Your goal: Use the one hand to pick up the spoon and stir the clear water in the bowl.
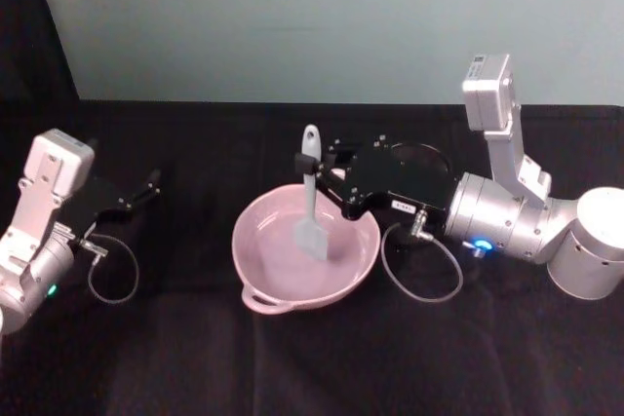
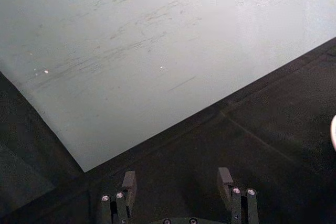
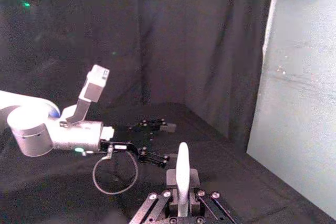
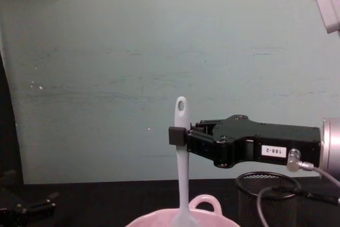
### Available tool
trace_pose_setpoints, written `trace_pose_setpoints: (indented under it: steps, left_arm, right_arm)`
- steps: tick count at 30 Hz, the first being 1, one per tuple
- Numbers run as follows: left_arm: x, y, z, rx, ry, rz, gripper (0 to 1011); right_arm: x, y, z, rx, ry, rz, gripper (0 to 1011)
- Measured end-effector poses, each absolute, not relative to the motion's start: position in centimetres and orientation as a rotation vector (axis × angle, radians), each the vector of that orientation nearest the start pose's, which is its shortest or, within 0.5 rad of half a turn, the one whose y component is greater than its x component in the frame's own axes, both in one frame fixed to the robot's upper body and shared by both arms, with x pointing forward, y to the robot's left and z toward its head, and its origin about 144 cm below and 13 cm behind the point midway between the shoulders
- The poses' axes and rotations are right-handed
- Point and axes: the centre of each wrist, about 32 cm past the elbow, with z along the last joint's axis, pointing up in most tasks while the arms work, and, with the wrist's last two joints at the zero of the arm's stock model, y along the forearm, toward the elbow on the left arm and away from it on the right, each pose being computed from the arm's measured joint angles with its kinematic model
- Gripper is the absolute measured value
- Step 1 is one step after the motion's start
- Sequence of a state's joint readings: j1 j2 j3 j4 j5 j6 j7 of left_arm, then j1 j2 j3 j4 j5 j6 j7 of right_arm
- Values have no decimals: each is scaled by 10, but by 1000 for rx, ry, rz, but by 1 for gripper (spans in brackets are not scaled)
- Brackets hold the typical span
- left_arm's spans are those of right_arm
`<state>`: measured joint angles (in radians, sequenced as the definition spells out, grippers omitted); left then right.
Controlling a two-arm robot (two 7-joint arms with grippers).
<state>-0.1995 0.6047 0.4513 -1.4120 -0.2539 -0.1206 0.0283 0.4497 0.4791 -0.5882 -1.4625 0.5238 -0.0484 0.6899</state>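
The pale pink bowl (image 1: 265, 245) sits mid-table, its loop handle toward me in the head view. The white spoon (image 1: 311, 204) stands nearly upright with its flat blade down inside the bowl and its holed handle end pointing up. My right gripper (image 1: 318, 172) reaches in from the right and is shut on the spoon's handle. In the chest view the spoon (image 4: 181, 147) rises from the bowl (image 4: 204, 204) with the right gripper (image 4: 178, 135) clamped on it. In the right wrist view the spoon (image 3: 182, 167) sticks out between the fingers. My left gripper (image 1: 146, 188) rests open at the far left.
A black wire-mesh cup (image 4: 264, 198) stands right of the bowl, under the right gripper's body. A loose cable (image 1: 421, 275) loops off the right wrist beside the bowl. A pale green wall closes the back of the black-clothed table. The left gripper (image 2: 177, 179) faces that wall.
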Motion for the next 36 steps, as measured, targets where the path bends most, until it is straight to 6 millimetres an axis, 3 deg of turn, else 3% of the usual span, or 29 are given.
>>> trace_pose_setpoints:
  steps: [23, 36]
  left_arm:
    - [489, 310, 1140, 304, -285, 1248, 1011]
    - [489, 310, 1140, 305, -285, 1248, 1011]
  right_arm:
    - [550, -193, 1201, 9, -90, -338, 114]
    - [560, -178, 1194, -13, -195, -452, 116]
